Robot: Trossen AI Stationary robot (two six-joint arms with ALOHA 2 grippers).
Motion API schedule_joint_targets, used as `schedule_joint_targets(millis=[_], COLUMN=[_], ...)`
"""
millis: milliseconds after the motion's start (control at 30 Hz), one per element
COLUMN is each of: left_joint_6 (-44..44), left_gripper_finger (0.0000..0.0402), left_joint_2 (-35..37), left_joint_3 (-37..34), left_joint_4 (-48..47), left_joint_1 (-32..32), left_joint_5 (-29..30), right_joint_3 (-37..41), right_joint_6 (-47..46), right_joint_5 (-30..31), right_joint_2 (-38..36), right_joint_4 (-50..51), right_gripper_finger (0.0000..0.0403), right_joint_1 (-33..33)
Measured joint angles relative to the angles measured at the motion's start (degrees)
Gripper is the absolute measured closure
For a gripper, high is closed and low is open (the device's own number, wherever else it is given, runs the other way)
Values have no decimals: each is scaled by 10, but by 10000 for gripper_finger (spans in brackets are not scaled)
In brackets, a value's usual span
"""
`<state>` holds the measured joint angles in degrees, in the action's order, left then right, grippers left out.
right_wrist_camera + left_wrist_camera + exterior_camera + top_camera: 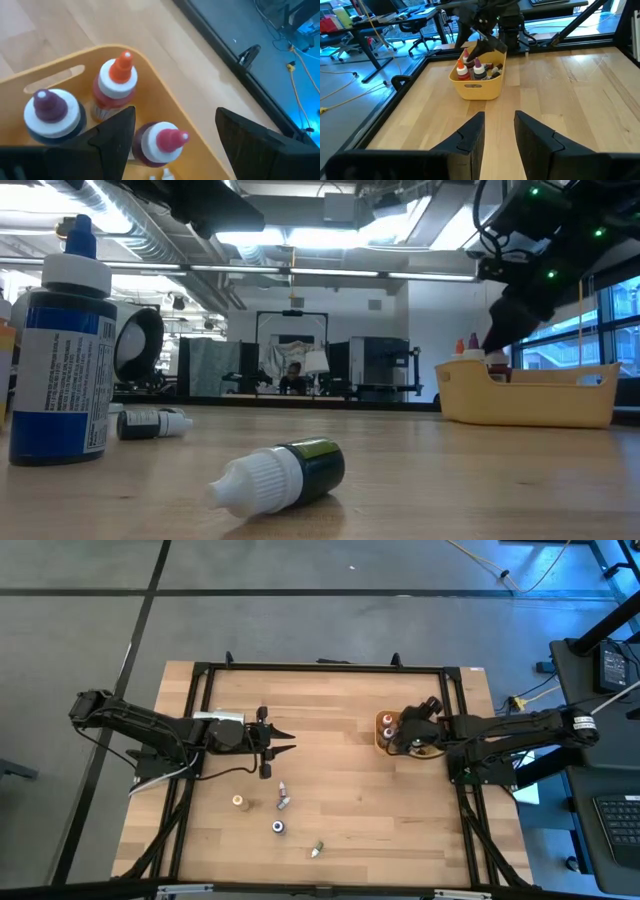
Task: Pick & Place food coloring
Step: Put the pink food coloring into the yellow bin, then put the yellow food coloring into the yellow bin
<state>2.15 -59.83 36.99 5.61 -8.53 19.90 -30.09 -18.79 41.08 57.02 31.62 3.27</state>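
Several food coloring bottles stand upright in the yellow tray (381, 720) at the table's right: an orange-tipped one (114, 82), a purple-tipped one (50, 112) and a magenta-tipped one (160, 142). My right gripper (175, 110) hangs open over the tray (476, 85), slanting down, with the magenta-tipped bottle below and between its fingers. More bottles are loose on the table: a blue one (278, 827) upright, a green one (285, 472) on its side, and others (283, 787). My left gripper (499, 122) hovers open and empty left of centre, pointing at the tray.
A tan-capped bottle (239, 801) and a small one (316, 851) sit toward the near edge. A black frame (200, 720) runs round the tabletop. Bare wood lies between the loose bottles and the tray.
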Motion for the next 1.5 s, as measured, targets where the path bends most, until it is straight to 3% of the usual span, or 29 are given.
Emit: schedule_joint_targets(millis=[200,300,500,667,800,1000,1333,1500], left_joint_6=[-1,-13,-24,-80,-103,-129,-113,-123], left_gripper_finger=[303,302,300,303,300,302,299,289], left_joint_2=[0,0,0,0,0,-3,-3,-3], left_joint_3=[0,0,0,0,0,0,0,0], left_joint_4=[0,0,2,2,2,3,2,3], left_joint_1=[0,0,0,0,0,0,2,2], left_joint_5=[0,0,0,0,-1,-21,-6,-37], right_joint_3=[-18,-54,-124,-88,-54,-50,-50,-50], right_joint_6=[37,76,156,237,269,285,311,313], right_joint_5=[-4,-47,-243,-432,-502,-520,-508,-508], right_joint_2=[-30,-41,-44,-38,-16,25,87,99], right_joint_4=[2,-4,-43,-197,-303,-332,-349,-350], right_gripper_finger=[126,126,126,126,126,126,126,126], right_joint_1=[0,-1,-1,-2,-2,-14,-14,-14])
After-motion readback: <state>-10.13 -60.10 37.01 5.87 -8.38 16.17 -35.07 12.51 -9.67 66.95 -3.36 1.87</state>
